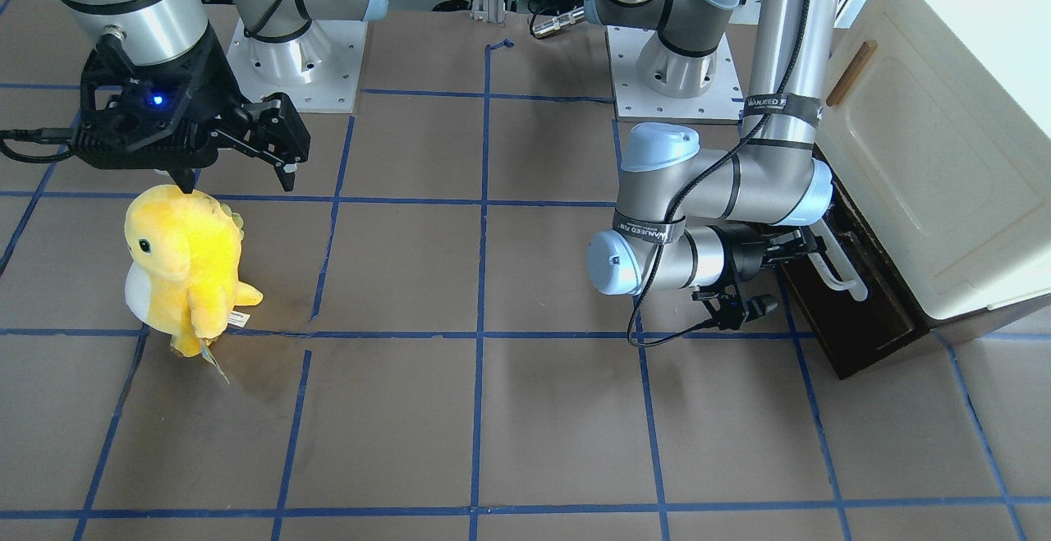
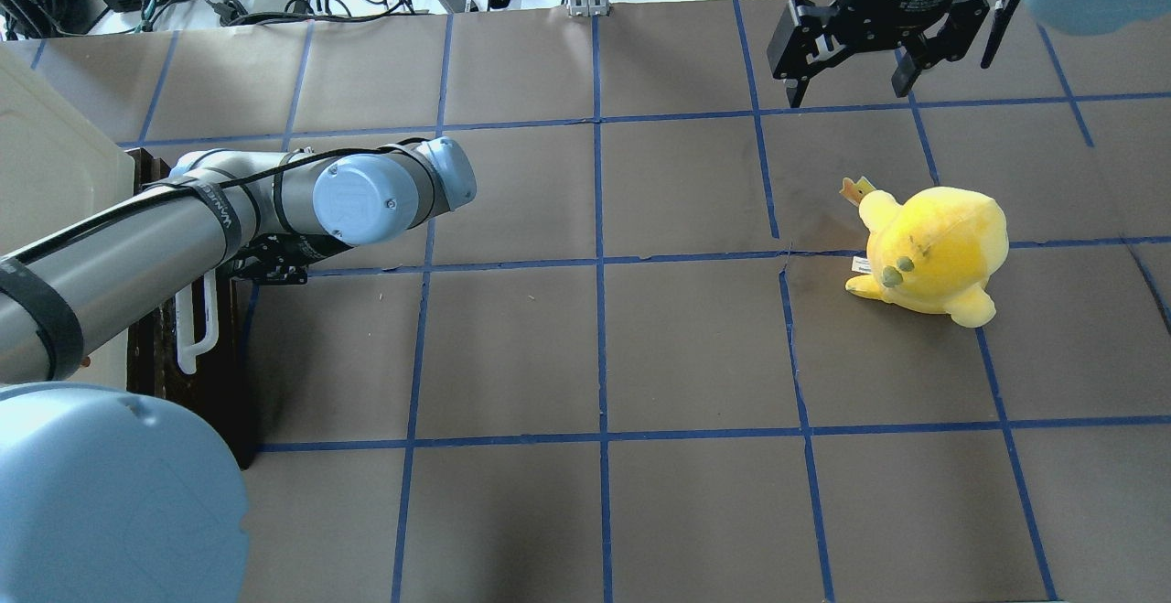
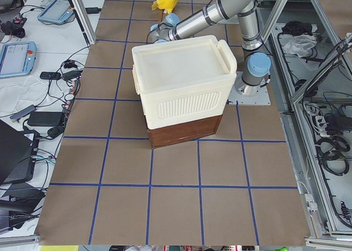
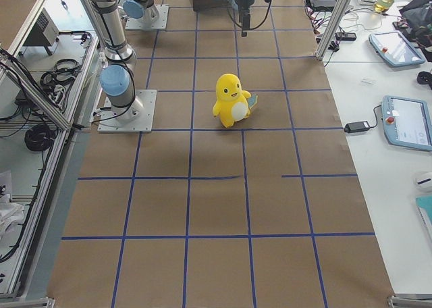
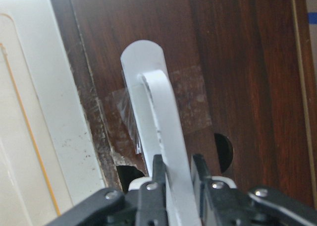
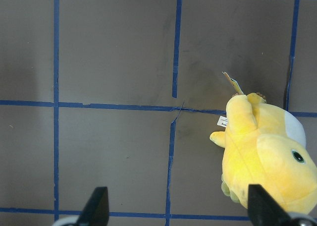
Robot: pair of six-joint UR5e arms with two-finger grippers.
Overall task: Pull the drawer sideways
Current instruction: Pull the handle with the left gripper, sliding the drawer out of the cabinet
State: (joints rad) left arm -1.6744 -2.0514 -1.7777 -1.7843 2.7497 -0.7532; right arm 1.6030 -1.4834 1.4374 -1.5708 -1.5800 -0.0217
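Observation:
The dark brown wooden drawer sits at the bottom of a cream cabinet, at the table's end on my left. It also shows in the overhead view. Its long white bar handle runs along the front. My left gripper is shut on the white handle, with one finger on each side of the bar. The drawer's inside does not show. My right gripper hangs open and empty above the table, far from the drawer.
A yellow plush toy stands on the brown paper table cover under my right gripper and shows in the right wrist view. The cabinet door has a small brown wooden handle. Blue tape lines grid the table. Both arm bases stand at the robot's edge.

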